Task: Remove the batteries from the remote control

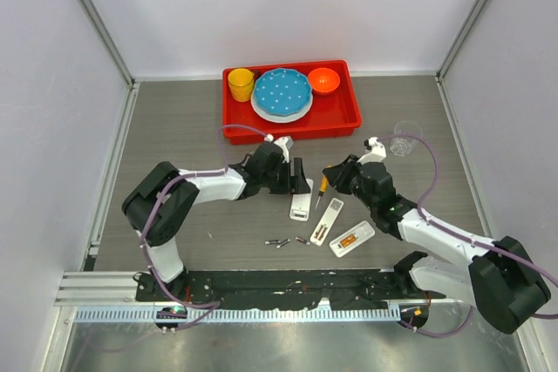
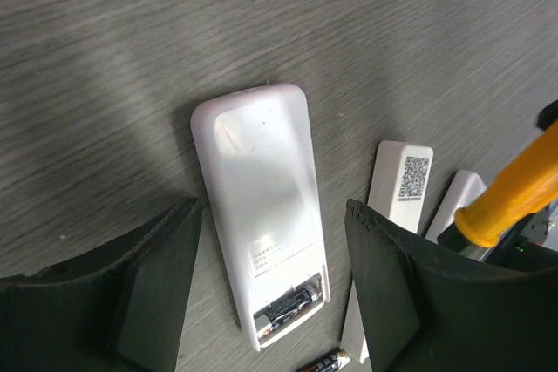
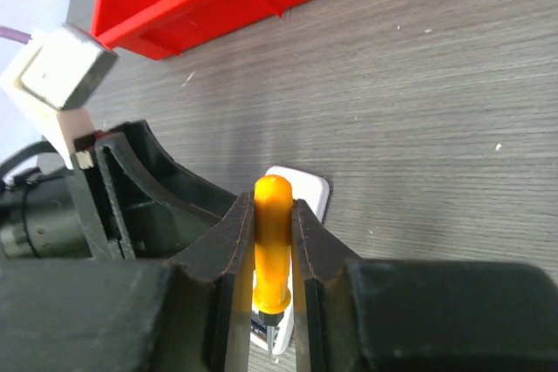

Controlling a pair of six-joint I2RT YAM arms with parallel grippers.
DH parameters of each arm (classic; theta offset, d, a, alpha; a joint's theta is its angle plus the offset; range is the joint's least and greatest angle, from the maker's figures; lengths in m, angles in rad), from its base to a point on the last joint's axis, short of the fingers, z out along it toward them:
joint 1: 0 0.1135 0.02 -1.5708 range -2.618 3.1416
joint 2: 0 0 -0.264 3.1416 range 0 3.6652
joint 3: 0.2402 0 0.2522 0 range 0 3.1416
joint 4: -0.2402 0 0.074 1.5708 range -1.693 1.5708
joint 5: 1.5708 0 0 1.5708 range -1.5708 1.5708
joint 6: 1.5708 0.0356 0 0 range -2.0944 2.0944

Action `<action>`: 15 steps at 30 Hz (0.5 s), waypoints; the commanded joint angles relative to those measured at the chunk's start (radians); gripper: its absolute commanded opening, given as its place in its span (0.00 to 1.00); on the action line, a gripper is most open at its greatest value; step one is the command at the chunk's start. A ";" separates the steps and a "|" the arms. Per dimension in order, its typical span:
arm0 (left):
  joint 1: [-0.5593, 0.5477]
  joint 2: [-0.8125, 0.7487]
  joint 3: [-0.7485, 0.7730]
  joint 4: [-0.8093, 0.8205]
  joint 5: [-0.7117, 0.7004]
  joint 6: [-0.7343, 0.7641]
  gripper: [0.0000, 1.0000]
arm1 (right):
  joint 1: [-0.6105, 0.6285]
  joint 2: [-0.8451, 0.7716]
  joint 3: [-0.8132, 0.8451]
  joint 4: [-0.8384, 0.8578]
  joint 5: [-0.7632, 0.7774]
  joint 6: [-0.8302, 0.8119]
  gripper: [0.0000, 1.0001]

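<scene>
The white remote control (image 2: 261, 215) lies face down with its cover off, and a dark battery (image 2: 288, 309) sits in the open compartment. My left gripper (image 2: 275, 294) is open, one finger on each side of the remote's battery end, not touching it. A loose battery (image 2: 323, 363) lies just below. More loose batteries (image 1: 277, 242) lie on the table near the front. My right gripper (image 3: 273, 241) is shut on the orange-handled screwdriver (image 3: 273, 224), tip down just right of the remote. In the top view only the left gripper is at the remote (image 1: 301, 202), the right one is off to its right.
Another white remote, with a QR code (image 2: 401, 185), lies right of the first. A second white piece (image 1: 352, 239) holds something orange. At the back, a red tray (image 1: 292, 134) carries a yellow cup (image 1: 241, 84), blue plate (image 1: 282, 93) and orange bowl (image 1: 323, 80). A clear glass (image 1: 403, 141) stands right.
</scene>
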 commanded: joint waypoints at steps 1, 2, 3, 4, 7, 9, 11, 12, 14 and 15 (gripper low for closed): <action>0.010 -0.008 0.041 -0.097 -0.021 0.085 0.70 | -0.005 0.063 0.010 0.101 -0.039 0.002 0.01; 0.010 -0.022 0.032 -0.107 -0.030 0.088 0.71 | -0.002 0.073 0.010 0.110 -0.039 -0.006 0.01; 0.010 -0.039 0.024 -0.113 -0.050 0.091 0.70 | -0.003 0.090 0.008 0.138 -0.038 -0.009 0.01; 0.010 -0.062 0.012 -0.117 -0.058 0.089 0.71 | -0.003 0.104 0.008 0.152 -0.047 -0.012 0.01; 0.010 -0.155 -0.046 -0.122 -0.071 0.074 0.69 | -0.003 0.147 0.011 0.211 -0.074 -0.020 0.01; 0.010 -0.218 -0.088 -0.130 -0.078 0.062 0.68 | -0.002 0.169 0.014 0.241 -0.091 -0.020 0.01; 0.010 -0.267 -0.130 -0.134 -0.069 0.040 0.63 | 0.001 0.184 0.026 0.250 -0.103 -0.021 0.01; 0.008 -0.281 -0.146 -0.134 -0.068 0.033 0.60 | 0.004 0.199 0.029 0.251 -0.102 -0.027 0.01; 0.002 -0.309 -0.192 -0.139 -0.094 0.019 0.57 | 0.007 0.218 0.042 0.256 -0.105 -0.032 0.01; -0.015 -0.330 -0.203 -0.145 -0.107 0.019 0.55 | 0.009 0.235 0.049 0.258 -0.105 -0.037 0.01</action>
